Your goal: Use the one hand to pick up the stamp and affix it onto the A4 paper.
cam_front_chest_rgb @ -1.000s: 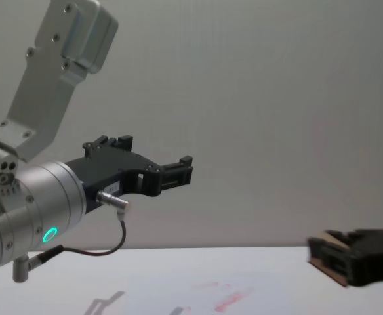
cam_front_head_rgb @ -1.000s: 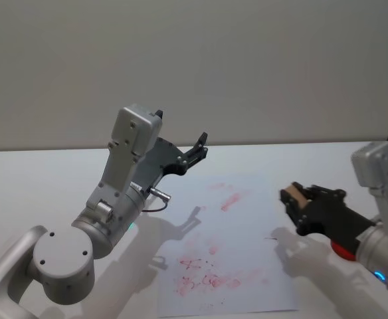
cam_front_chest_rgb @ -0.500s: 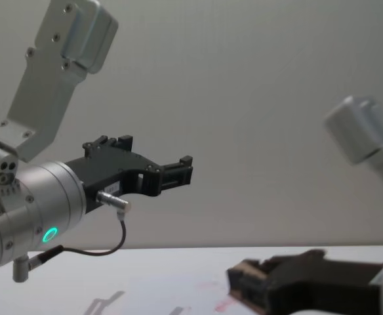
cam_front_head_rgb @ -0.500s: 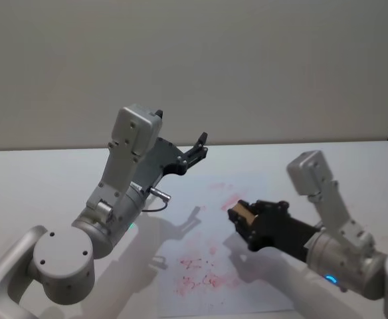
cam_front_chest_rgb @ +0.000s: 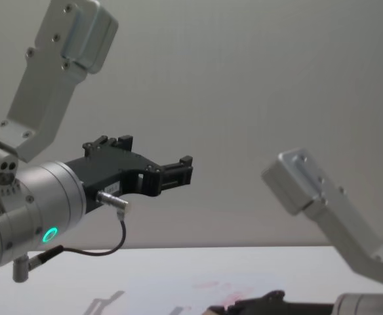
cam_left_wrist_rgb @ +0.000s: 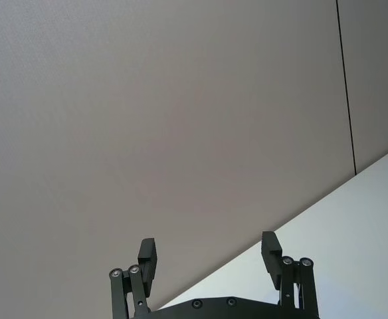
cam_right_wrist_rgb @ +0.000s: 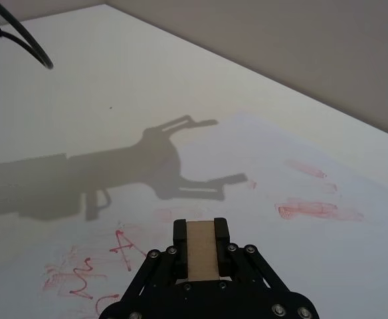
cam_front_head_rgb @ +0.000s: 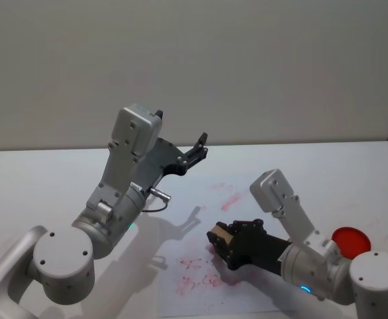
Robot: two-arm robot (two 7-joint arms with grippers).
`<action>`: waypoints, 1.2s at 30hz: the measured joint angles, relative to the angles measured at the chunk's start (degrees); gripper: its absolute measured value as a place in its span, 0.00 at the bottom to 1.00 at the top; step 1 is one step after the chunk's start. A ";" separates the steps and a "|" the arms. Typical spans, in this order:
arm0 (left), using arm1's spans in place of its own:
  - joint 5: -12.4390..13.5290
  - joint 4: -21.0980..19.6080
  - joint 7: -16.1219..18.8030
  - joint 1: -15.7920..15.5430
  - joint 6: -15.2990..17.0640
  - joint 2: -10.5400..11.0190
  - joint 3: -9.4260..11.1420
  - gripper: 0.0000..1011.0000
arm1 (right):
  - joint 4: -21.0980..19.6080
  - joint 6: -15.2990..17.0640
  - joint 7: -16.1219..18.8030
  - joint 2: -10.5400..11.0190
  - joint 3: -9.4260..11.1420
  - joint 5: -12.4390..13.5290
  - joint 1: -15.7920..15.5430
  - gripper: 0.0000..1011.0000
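Pinching the stamp (cam_front_head_rgb: 218, 235) – a pale wooden block – between its two black fingers, the right end effector (cam_front_head_rgb: 220, 240) sits low over the A4 paper (cam_front_head_rgb: 187, 296), just beside the smudged red marks near the sheet's middle; whether the stamp touches the sheet cannot be told. The paper lies flat on the white bench (cam_front_head_rgb: 41, 179). A red round disc (cam_front_head_rgb: 351, 240) rests on the bench off the paper's right edge, well apart from the stamp – what it holds cannot be made out. The left end effector (cam_front_head_rgb: 197, 147) hangs raised beyond the paper's far left corner, fingers spread wide
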 joint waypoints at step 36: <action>0.00 0.00 0.00 0.00 0.00 0.00 0.00 0.99 | -6.73 -0.99 -6.55 1.64 2.97 7.98 0.18 0.22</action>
